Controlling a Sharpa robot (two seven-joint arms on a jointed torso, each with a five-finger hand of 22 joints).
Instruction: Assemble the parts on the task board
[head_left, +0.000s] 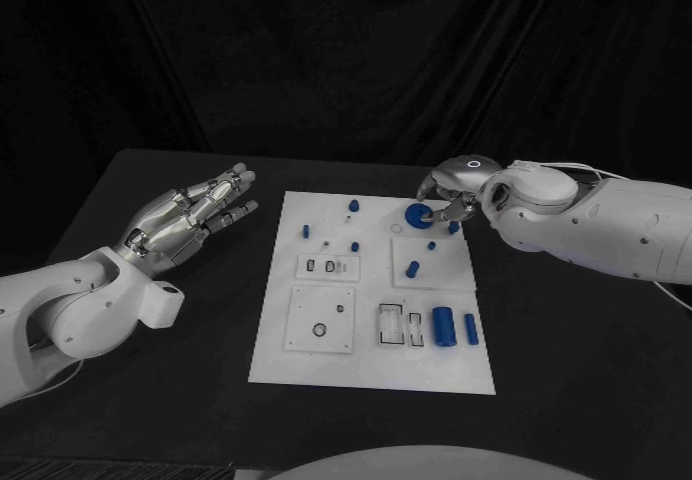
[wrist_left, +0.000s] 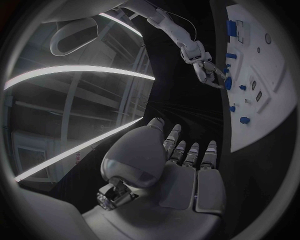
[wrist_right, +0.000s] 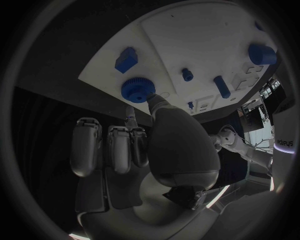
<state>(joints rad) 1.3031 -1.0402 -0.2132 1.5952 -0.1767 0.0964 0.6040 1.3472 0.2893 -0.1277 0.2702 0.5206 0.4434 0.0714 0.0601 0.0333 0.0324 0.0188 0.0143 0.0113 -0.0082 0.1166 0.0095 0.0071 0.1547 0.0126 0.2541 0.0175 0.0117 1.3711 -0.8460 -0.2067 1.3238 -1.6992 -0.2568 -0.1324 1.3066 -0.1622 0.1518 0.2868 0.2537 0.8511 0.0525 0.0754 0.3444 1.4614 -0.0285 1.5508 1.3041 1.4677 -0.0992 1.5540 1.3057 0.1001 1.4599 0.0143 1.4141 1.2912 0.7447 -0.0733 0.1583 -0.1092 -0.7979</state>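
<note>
Blue gear (head_left: 417, 215) seemingly at right robot hand (head_left: 456, 195) fingertips.

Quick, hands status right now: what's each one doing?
Left hand: open, fingers spread, holding nothing, beside the task board.
Right hand: pinching the blue round part over the board's far end.

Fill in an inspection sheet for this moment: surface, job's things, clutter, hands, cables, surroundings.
Surface: black table, bare around the board.
Job's things: white rectangular task board in the middle of the table; small blue parts standing or lying on it, among them a blue cylinder near its right edge; round blue ridged disc at the far right part of the board.
Clutter: nothing seen.
Hands: left hand off the board, fingers apart, holding nothing; right hand pinches the disc.
Cables: thin white cable along the right arm.
Surroundings: dark curtain behind the table.
</note>
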